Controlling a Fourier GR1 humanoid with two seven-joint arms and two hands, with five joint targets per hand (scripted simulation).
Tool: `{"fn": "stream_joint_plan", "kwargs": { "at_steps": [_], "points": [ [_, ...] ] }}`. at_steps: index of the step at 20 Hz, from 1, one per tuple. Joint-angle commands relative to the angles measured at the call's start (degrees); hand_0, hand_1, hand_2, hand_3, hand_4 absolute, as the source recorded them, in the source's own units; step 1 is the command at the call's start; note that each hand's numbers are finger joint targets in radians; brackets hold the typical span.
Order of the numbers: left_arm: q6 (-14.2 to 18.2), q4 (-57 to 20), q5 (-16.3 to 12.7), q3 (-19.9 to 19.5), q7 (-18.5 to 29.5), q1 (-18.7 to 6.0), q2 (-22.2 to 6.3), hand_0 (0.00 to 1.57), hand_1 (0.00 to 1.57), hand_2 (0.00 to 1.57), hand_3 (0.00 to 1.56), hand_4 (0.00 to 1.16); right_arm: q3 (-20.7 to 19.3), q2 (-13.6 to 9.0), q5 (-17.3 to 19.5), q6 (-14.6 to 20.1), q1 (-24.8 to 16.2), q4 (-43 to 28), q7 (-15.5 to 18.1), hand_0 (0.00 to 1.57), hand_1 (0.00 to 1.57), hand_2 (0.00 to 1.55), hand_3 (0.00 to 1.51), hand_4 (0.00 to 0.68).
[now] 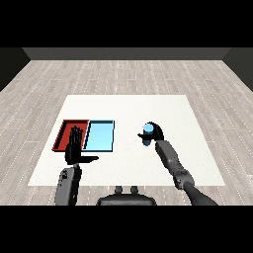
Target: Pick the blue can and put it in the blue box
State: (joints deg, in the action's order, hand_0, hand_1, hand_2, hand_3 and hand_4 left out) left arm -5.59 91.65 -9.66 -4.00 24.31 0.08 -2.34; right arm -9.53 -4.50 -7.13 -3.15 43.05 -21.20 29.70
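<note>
The left hand is near us, flat with straight fingers, in front of the red tray. It holds nothing. Farther out on the white bench, the right hand curls round the blue can. This looks like the grab step. Next, I think, the can must go up and left to the blue tray.

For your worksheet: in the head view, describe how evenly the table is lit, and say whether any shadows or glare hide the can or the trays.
Head view: the white table is lit evenly, without glare; no shadow hides the red tray or light blue tray; the blue can is partly covered by the right hand curled round it, not by shadow.
</note>
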Motion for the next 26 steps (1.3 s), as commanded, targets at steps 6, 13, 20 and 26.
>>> {"fn": "stream_joint_plan", "kwargs": {
  "at_steps": [6, 13, 20, 26],
  "points": [
    [2.56, -1.88, 5.15, 3.09, -2.15, -2.18, 0.4, 0.0, 0.0, 0.0, 0.0, 0.0, 1.98, -1.34, 0.86, -0.64, -2.31, -10.02, -0.64, 1.47, 1.47, 1.45, 1.41, 0.649],
    [4.28, -10.7, 3.89, 8.98, -0.8, -5.71, 2.3, 0.0, 0.0, 0.0, 0.0, 0.0, 3.49, -0.64, 1.06, -2.25, -2.2, -17.1, 1.4, 1.46, 1.46, 1.43, 1.41, 0.66],
    [3.67, -8.59, 2.51, 10.38, -3.81, -5.74, 2.33, 0.0, 0.0, 0.0, 0.0, 0.0, 6.6, 3.22, 0.94, 1.86, -6.64, -31.68, -7.03, 1.43, 1.43, 1.45, 1.42, 0.659],
    [9.44, -15.35, 2.12, 17.32, -0.67, -8.55, 2.32, 0.0, 0.0, 0.0, 0.0, 0.0, 21.96, 4.45, -3.68, 12.38, -14.57, -43.42, -9.59, 1.43, 1.43, 1.45, 1.42, 0.659]
  ]
}}
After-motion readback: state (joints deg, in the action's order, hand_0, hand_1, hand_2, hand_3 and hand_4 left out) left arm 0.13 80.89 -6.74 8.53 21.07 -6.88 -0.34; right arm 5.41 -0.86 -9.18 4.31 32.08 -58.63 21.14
